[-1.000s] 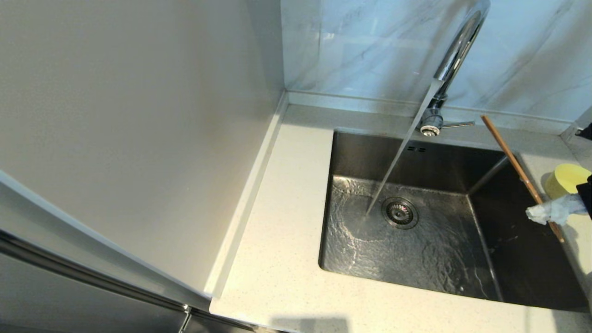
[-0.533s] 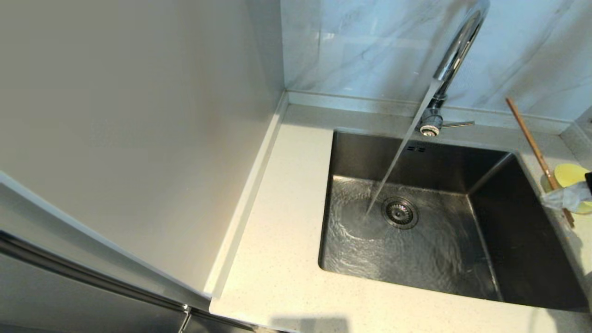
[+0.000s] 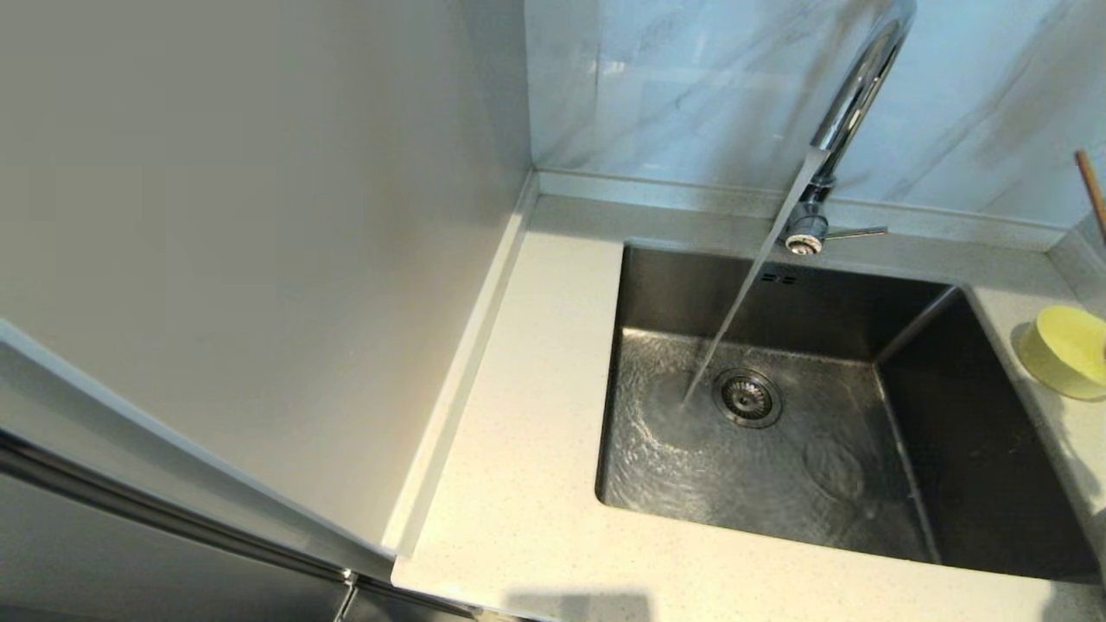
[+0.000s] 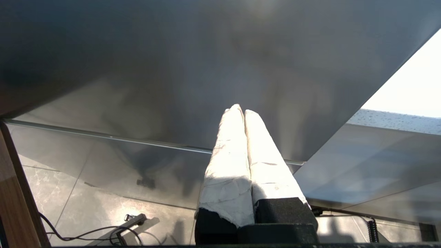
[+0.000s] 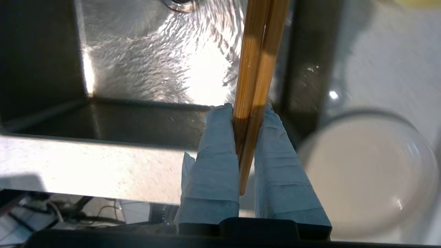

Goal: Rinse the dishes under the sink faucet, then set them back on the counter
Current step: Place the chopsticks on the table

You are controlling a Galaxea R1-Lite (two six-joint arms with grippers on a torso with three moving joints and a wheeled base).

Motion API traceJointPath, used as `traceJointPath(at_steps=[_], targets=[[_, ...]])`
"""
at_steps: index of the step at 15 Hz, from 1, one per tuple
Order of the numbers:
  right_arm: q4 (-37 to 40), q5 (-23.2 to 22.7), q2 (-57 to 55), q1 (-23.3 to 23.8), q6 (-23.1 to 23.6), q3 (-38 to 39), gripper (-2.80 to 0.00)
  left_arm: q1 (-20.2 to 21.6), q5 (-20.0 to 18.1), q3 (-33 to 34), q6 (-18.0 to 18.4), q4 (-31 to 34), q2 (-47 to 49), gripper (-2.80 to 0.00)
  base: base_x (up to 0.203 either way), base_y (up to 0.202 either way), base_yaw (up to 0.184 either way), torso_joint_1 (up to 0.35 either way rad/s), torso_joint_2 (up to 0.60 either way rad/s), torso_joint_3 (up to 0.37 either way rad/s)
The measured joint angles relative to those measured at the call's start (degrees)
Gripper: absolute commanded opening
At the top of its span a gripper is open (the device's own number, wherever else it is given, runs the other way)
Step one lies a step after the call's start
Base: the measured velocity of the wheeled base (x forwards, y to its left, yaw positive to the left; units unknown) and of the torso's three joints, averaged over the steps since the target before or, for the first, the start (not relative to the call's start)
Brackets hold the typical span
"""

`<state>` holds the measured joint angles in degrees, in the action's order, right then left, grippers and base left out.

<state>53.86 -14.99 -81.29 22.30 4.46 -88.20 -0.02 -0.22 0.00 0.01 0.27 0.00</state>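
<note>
The chrome sink faucet (image 3: 851,95) pours a stream of water (image 3: 743,294) into the steel sink (image 3: 657,285) beside the drain strainer (image 3: 747,397). My right gripper (image 5: 246,110) is shut on the pair of brown chopsticks (image 5: 256,69), over the sink's right rim. In the head view only a chopstick tip (image 3: 1090,186) shows at the far right edge. The yellow bowl (image 3: 1071,350) sits on the counter (image 3: 536,432) right of the sink. The pale plate (image 5: 365,172) lies on the counter beside my right gripper. My left gripper (image 4: 241,110) is shut and empty, parked low beside a cabinet.
A plain wall panel (image 3: 259,216) rises along the counter's left side. The marble wall (image 3: 674,86) stands behind the faucet. The faucet's thin lever handle (image 3: 855,231) points to the right at its base. Wet sink floor (image 5: 144,62) shows in the right wrist view.
My right gripper has carried the chopsticks rightward and up from the sink's right edge, leaving the head view; only their tip remains. The yellow bowl is uncovered. Water keeps running.
</note>
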Motion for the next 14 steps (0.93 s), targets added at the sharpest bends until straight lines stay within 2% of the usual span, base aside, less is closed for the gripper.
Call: traceJointPath(at_steps=[2, 6, 11, 14], targets=[[2.19, 6.73, 4.46, -0.09, -2.3, 3.1, -2.8, 0.02, 0.01, 0.0, -0.01, -0.02, 0.0, -2.8, 0.0, 0.0, 0.0, 0.0, 0.0, 0.0], [2.75, 20.27, 14.26, -1.27, -3.2, 15.13, -2.8, 0.02, 0.01, 0.0, -0.01, -0.02, 0.0, -2.8, 0.0, 0.0, 0.0, 0.0, 0.0, 0.0], [-3.31, 28.19, 20.93, -0.8, -1.48, 32.97, -2.8, 0.02, 0.01, 0.0, -0.01, -0.01, 0.0, -2.8, 0.0, 0.0, 0.0, 0.0, 0.0, 0.0], [-8.9, 29.11, 21.0, 1.25, -1.4, 39.63, -2.8, 0.02, 0.0, 0.0, -0.01, 0.0, 0.0, -2.8, 0.0, 0.0, 0.0, 0.0, 0.0, 0.0]])
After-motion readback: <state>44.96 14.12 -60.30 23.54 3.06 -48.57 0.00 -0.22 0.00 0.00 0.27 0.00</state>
